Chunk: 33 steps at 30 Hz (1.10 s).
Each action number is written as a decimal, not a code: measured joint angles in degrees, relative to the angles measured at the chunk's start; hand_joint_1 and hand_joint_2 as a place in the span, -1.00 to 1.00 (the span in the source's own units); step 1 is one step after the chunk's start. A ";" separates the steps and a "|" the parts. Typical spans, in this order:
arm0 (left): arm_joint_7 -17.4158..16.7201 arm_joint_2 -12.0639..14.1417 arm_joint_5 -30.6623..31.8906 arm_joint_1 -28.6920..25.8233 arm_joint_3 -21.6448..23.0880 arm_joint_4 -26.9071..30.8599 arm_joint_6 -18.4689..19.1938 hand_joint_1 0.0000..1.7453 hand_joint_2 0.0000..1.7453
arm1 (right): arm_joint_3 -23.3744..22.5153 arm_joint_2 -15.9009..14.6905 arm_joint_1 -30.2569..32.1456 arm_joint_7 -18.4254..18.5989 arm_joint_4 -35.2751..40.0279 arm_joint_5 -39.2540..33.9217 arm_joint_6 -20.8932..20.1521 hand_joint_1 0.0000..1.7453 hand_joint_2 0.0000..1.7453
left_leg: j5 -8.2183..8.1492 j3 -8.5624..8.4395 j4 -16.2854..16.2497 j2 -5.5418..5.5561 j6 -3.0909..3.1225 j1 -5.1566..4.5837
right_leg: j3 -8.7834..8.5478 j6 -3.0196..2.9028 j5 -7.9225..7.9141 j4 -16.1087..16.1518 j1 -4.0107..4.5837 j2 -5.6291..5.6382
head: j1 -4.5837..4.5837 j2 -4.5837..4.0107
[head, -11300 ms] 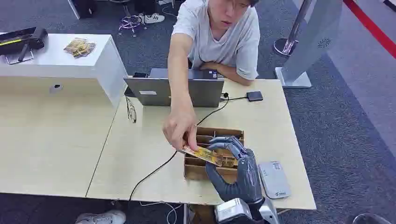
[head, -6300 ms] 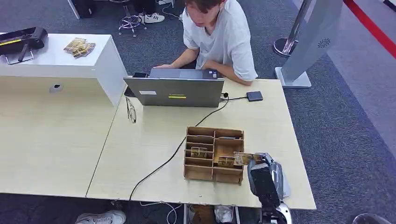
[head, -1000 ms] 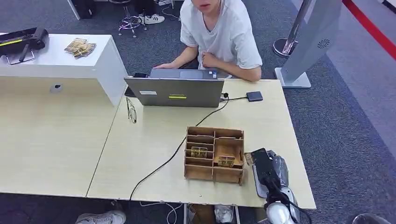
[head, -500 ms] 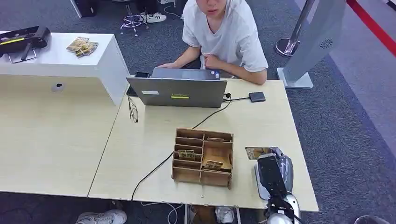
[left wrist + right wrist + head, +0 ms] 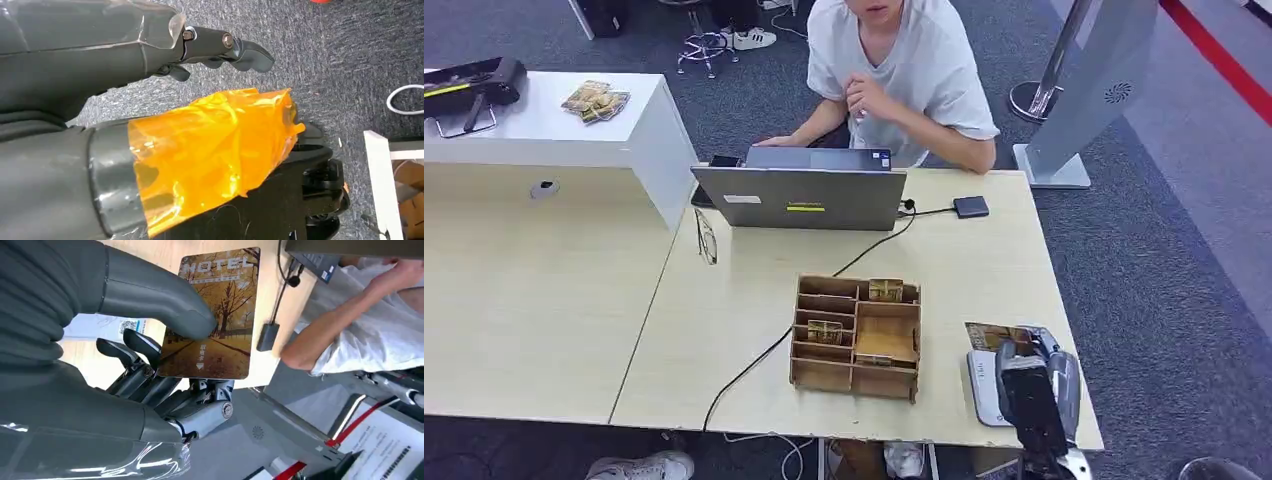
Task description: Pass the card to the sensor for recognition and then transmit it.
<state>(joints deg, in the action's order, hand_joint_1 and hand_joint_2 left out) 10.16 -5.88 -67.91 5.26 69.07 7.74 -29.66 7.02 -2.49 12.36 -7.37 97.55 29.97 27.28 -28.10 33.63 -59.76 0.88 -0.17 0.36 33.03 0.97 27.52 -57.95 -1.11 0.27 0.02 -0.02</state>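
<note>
1. Right hand (image 5: 1034, 385): seen from the head view at the near right corner of the desk (image 5: 724, 300), above a white sensor pad (image 5: 980, 385). In the right wrist view (image 5: 150, 365) the thick thumb presses on the printed face of the card and the darker fingers (image 5: 145, 347) lie under it, so the hand is clamped on the card.
2. Card (image 5: 215, 315): a hotel key card with an autumn tree picture and the word "HOTEL" at its far end. It is held flat, picture side up. Its long axis runs across the line of the hand, and its free end sticks out sideways. In the head view the card (image 5: 994, 335) projects to the left of the fingertips, over the far edge of the sensor pad.
3. Left hand (image 5: 190, 100): hangs over grey carpet (image 5: 350, 50), its thumb wrapped in orange film (image 5: 210, 155). The fingers are apart and hold nothing.
4. Wooden organiser (image 5: 856, 338): a compartmented box on the desk, to the left of the sensor pad and apart from it. Further cards stand in several of its compartments.
5. Laptop (image 5: 802, 198): at the far edge of the desk, with a black cable (image 5: 764, 360) running across the desk.
6. Person (image 5: 904, 80): seated behind the laptop, one hand raised near the chest.
</note>
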 joint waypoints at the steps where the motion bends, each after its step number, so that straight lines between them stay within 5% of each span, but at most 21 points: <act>1: 0.04 0.00 -0.09 0.00 0.02 0.00 0.00 -1.00 -1.00 | -0.04 -0.11 0.34 -0.22 0.57 0.07 0.15 1.00 1.00 | 0.00 0.00 0.00 0.00 0.00 0.00 | 0.00 0.00 0.00 0.00 0.00 0.00 | -0.02 0.00; 8: 0.72 -0.02 -0.87 -0.02 -0.02 0.00 -0.17 -1.00 -1.00 | -1.55 -1.64 3.34 1.42 4.00 1.22 -0.99 1.00 1.00 | 0.00 0.01 0.00 0.02 0.00 -0.01 | -0.01 0.01 0.00 0.01 -0.01 -0.01 | -0.04 0.00; 14: 0.72 -0.02 -1.07 -0.02 -0.04 -0.02 -0.31 -1.00 -1.00 | -3.98 -4.06 5.20 5.70 4.24 0.98 -6.44 1.00 1.00 | -0.01 0.01 0.00 0.00 0.01 -0.02 | -0.01 0.01 0.00 0.01 -0.01 0.00 | -0.02 0.00; 30: 0.72 -0.09 -0.33 0.03 -0.04 -0.02 0.26 -1.00 -1.00 | -4.66 -8.22 1.35 11.59 -1.82 1.33 -13.84 1.00 1.00 | 0.00 0.02 0.00 0.01 0.01 -0.02 | -0.02 0.02 0.00 0.00 -0.01 -0.01 | -0.02 0.00; 33: -0.18 -0.15 0.29 0.28 -0.04 -0.02 0.72 -1.00 -1.00 | -4.28 -9.58 -0.94 15.44 -4.55 2.21 -17.25 1.00 1.00 | 0.00 -0.03 -0.01 -0.09 0.01 -0.04 | -0.02 0.02 -0.01 0.00 -0.03 0.08 | 0.00 0.00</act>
<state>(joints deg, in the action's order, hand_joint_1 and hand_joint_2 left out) 9.99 -6.03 -67.62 5.54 69.02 7.72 -28.94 2.73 -12.07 11.42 8.07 93.00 32.18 10.03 -28.10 33.60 -59.76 0.78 -0.16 0.32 33.01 0.99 27.51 -57.95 -1.13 0.35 0.02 -0.02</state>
